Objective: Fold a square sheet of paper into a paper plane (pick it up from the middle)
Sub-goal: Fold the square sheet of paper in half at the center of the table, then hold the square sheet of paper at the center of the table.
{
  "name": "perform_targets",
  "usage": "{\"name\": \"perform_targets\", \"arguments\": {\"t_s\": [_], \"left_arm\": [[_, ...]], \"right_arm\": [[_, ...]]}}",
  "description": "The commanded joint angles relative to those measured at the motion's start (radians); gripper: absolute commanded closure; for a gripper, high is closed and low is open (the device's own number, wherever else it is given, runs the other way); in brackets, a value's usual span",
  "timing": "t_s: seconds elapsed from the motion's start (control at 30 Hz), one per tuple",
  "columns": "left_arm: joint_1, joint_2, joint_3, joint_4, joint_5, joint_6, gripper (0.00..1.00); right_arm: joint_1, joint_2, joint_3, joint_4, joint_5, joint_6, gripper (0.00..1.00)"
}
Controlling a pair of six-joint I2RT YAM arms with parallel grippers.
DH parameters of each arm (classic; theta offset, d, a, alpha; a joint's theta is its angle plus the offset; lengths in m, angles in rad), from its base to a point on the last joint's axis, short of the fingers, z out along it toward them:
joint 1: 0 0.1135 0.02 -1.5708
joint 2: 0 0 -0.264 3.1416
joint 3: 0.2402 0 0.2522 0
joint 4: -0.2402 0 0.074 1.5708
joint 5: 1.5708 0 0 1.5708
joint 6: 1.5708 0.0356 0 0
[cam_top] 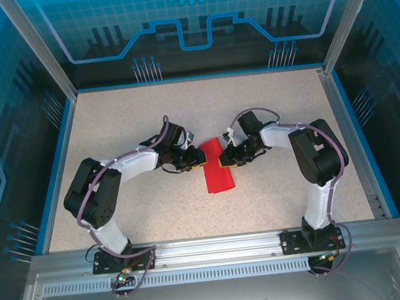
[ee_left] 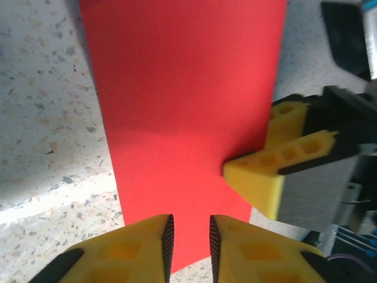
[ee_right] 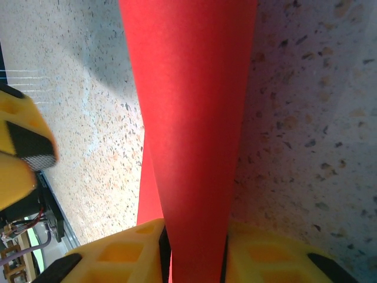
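Item 1. Thin bright red sheet of paper (cam_top: 218, 171), plain, folded to a long narrow strip. Located mid-table on the pale speckled stone-look table top (cam_top: 112, 130), middle between the two grippers, near end pointing toward the arm bases. Seen from the right wrist as a smooth raised band, with a second, darker layer showing at its lower left.

Item 2. Left gripper (ee_left: 189, 229), black body, yellow plastic fingers, black ribbed pads. Placed at the left edge of the sheet of paper, about midway along its length. Fingers drawn close with a narrow gap between them, red paper showing in that gap; contact of pads with paper not to be told.

Item 3. Right gripper (ee_right: 194, 244), same make. Placed at the right edge of the sheet of paper, opposite the left gripper, near it but apart. Fingers pinched on the raised band, paper filling the gap from pad to pad.
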Motion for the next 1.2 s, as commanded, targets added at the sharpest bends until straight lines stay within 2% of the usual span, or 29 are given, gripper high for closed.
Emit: {"name": "perform_targets", "arguments": {"t_s": [0.0, 0.4, 0.53, 0.67, 0.83, 1.17], "left_arm": [[-0.025, 0.043, 0.011, 0.011, -0.018, 0.01, 0.78], [-0.072, 0.138, 0.043, -0.024, -0.08, 0.04, 0.86], [-0.074, 0.151, 0.05, -0.042, -0.098, 0.056, 0.87], [-0.076, 0.16, 0.058, -0.044, -0.099, 0.061, 0.87], [-0.082, 0.161, 0.075, -0.047, -0.091, 0.061, 0.87], [-0.087, 0.146, 0.08, -0.024, -0.055, 0.038, 0.86]], "right_arm": [[-0.011, 0.012, -0.004, -0.016, -0.004, -0.019, 0.71], [-0.01, 0.008, 0.011, -0.038, 0.03, -0.029, 0.67], [-0.004, -0.015, 0.018, -0.056, 0.062, -0.031, 0.59], [0.006, -0.056, 0.033, -0.106, 0.15, -0.048, 0.51], [0.039, -0.084, 0.047, -0.158, 0.26, -0.068, 0.5], [0.063, -0.053, 0.075, -0.21, 0.341, -0.104, 0.5]]}}
